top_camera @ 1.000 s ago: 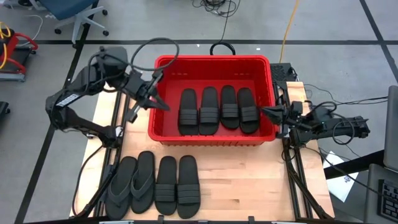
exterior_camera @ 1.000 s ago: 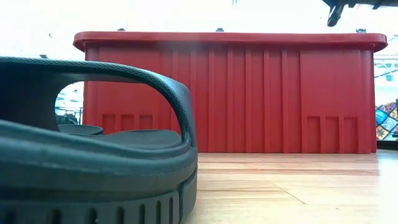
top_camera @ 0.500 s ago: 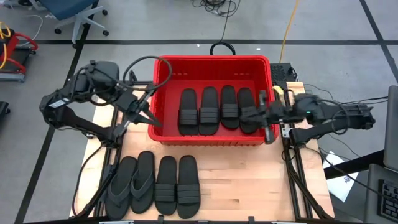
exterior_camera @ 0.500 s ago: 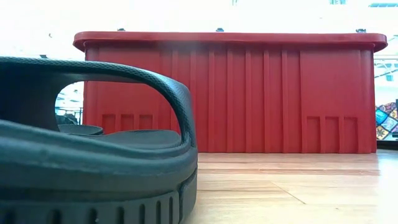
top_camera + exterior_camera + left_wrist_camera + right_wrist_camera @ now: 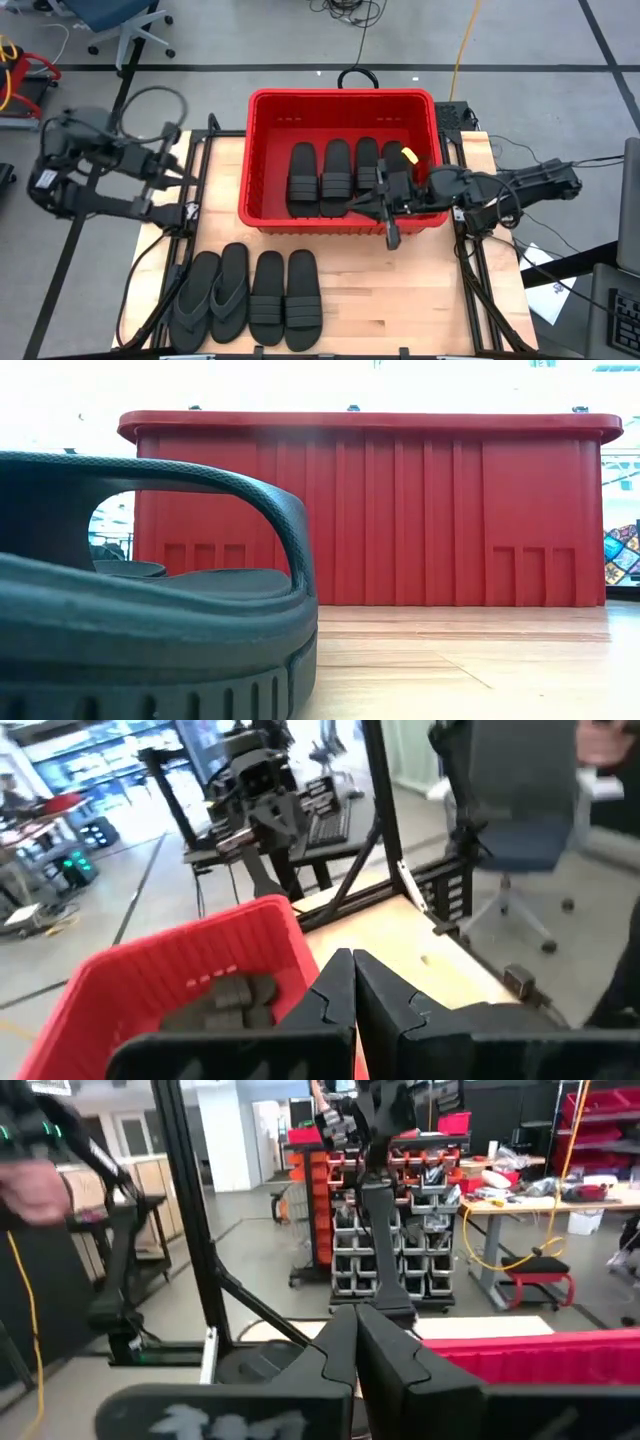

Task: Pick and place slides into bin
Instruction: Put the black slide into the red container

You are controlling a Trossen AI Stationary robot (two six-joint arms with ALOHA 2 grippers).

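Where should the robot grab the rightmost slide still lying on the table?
Take the rightmost slide by its broad ribbed band strap, coming straight down from above. It lies flat, sole down, and the strap arches off the footbed, probably leaving room for one finger beneath it.

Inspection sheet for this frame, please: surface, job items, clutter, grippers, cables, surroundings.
Surface: wooden table, bare at its front right.
Job's things: red bin at the back holds four slides side by side; four more slides lie in a row at the front left, two of them flip-flops.
Clutter: nothing seen.
Grippers: left gripper shut, pulled back off the table's left side; right gripper shut, reaching over the bin's front right.
Cables: a yellow cable and dark cables on the floor behind.
Surroundings: an office chair, grey floor.
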